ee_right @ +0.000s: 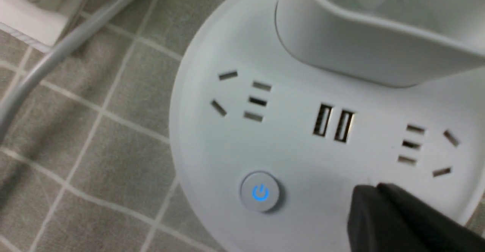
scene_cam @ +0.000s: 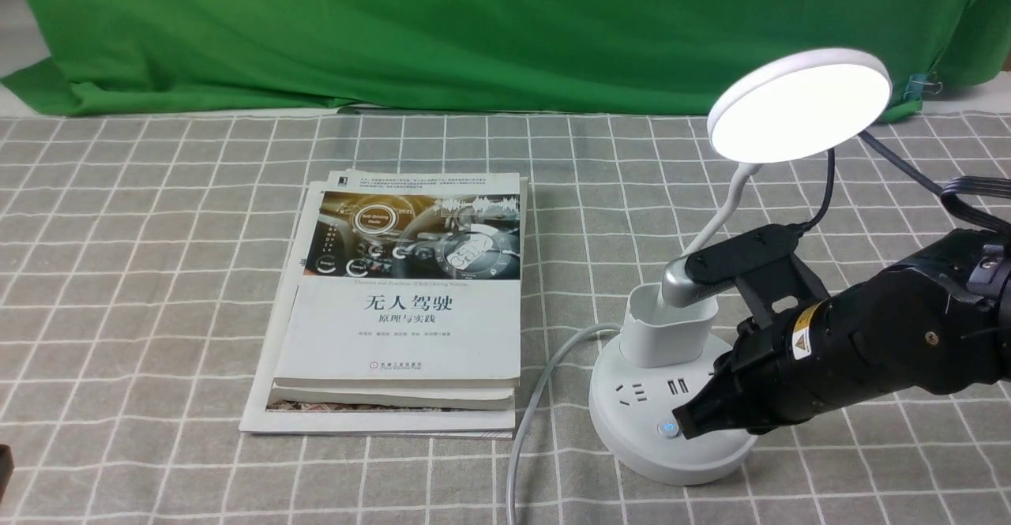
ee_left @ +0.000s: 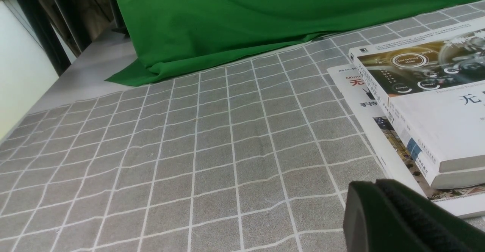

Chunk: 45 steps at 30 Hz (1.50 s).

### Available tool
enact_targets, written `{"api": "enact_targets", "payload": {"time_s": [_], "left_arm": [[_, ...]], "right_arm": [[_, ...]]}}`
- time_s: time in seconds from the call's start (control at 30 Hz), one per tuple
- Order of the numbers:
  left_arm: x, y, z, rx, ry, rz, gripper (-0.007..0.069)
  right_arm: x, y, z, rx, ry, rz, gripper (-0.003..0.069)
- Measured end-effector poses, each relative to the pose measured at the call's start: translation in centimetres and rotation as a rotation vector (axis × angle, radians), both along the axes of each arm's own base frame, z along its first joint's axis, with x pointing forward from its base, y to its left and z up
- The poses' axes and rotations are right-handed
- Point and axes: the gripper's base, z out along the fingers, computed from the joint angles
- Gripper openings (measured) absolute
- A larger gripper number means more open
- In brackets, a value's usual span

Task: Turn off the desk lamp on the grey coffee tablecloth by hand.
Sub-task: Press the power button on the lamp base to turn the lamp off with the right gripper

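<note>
Front view: the desk lamp [scene_cam: 675, 450], lit, is seen upright on the grey coffee tablecloth [scene_cam: 189, 351], partly behind the right gripper [scene_cam: 681, 424]. The closed tips of that gripper are held near the button with the blue power mark [ee_right: 260, 192]; the left gripper [ee_left: 373, 185] is likewise closed. The base is probably steady and slick, the bendy neck [scene_cam: 719, 213] easily swayed (no grip seems needed; a straight press on the button should do). From the cup-shaped holder [scene_cam: 667, 339], the long axis is slanted up and rightward to the disc head [scene_cam: 799, 106], its glowing face tipped downward and towards the camera.
</note>
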Motion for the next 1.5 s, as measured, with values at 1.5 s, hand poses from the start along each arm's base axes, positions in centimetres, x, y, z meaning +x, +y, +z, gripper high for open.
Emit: {"api": "enact_targets", "payload": {"time_s": [1.5], "left_arm": [[0.0,0.0,0.0,0.0,0.0,0.0,0.0001]], "right_arm": [[-0.3,-0.2,-1.8,-0.007,0.014,-0.001,0.0041]]}}
